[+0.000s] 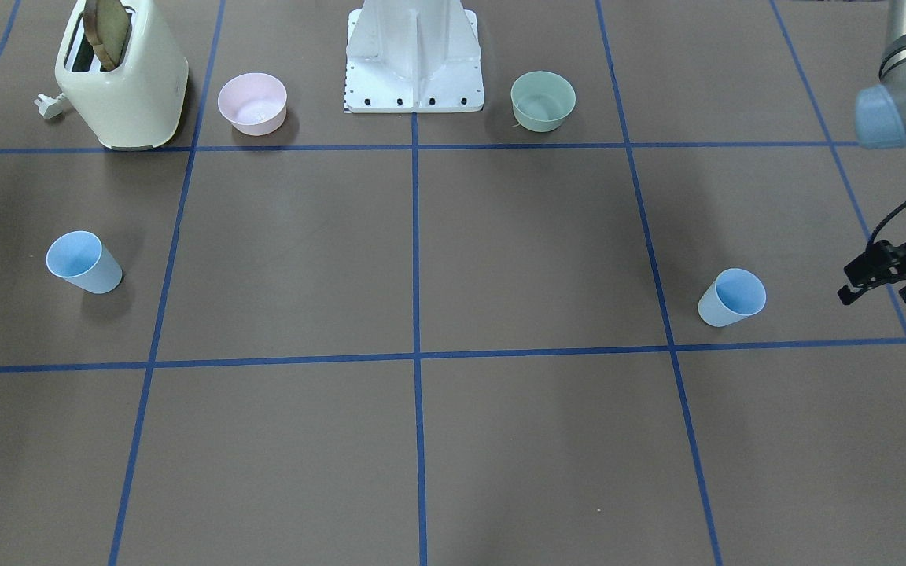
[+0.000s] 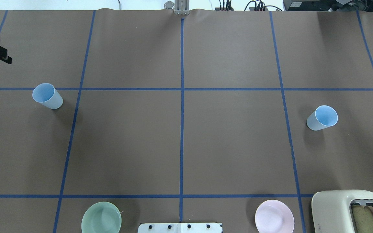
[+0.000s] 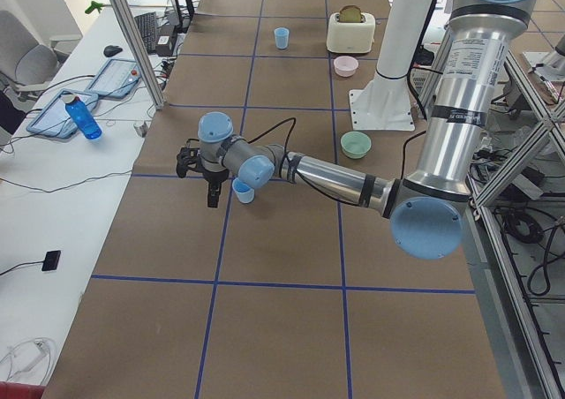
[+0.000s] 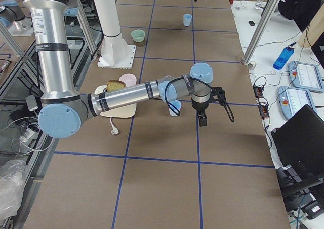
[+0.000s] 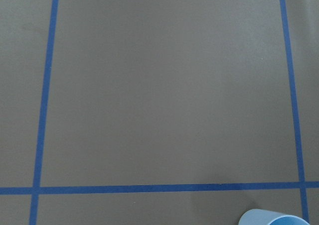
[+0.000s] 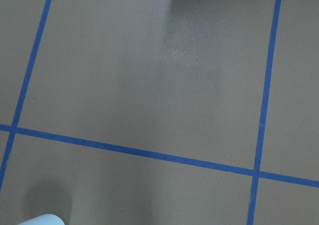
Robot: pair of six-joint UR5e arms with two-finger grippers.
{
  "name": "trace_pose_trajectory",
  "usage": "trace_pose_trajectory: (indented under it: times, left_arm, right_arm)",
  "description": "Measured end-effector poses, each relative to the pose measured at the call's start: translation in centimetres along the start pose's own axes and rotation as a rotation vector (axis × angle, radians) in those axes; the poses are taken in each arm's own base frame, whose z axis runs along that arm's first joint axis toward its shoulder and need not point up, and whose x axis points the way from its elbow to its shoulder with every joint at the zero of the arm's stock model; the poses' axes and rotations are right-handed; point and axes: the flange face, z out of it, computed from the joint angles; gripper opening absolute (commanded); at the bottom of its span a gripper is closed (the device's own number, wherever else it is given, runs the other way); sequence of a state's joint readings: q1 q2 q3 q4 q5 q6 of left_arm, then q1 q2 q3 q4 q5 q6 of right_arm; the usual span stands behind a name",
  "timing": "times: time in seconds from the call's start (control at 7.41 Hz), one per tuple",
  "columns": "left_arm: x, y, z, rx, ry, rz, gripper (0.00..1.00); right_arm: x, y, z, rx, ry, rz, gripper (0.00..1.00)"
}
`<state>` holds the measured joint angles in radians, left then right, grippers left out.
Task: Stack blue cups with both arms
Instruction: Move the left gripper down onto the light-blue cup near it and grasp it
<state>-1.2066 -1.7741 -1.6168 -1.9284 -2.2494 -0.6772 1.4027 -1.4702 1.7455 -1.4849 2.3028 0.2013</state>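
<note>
Beside blue cup, left pincer hovers spread, empty; left arm outstretched low; right pincer opening: wide.

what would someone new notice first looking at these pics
Two blue cups stand far apart, the left cup and the right cup, each upright on its own side of the brown table. Next, a cream toaster with a slice of bread sticking out sits at the robot's right, beside a pink bowl, with a green bowl across the white base.
</note>
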Motion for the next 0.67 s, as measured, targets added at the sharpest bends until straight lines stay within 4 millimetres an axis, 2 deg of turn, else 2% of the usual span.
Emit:
trace_pose_trajectory:
  times: [0.27,0.67]
  left_arm:
    - [3.2,1.5,2.9,-0.035,-0.009,0.022,0.99]
    - [5.9,4.1,6.6,-0.094,-0.020,0.072,0.98]
  right_arm:
    - [0.1,0.1,0.1,-0.003,-0.004,0.012,1.00]
    - [0.1,0.2,0.1,-0.004,-0.005,0.017,1.00]
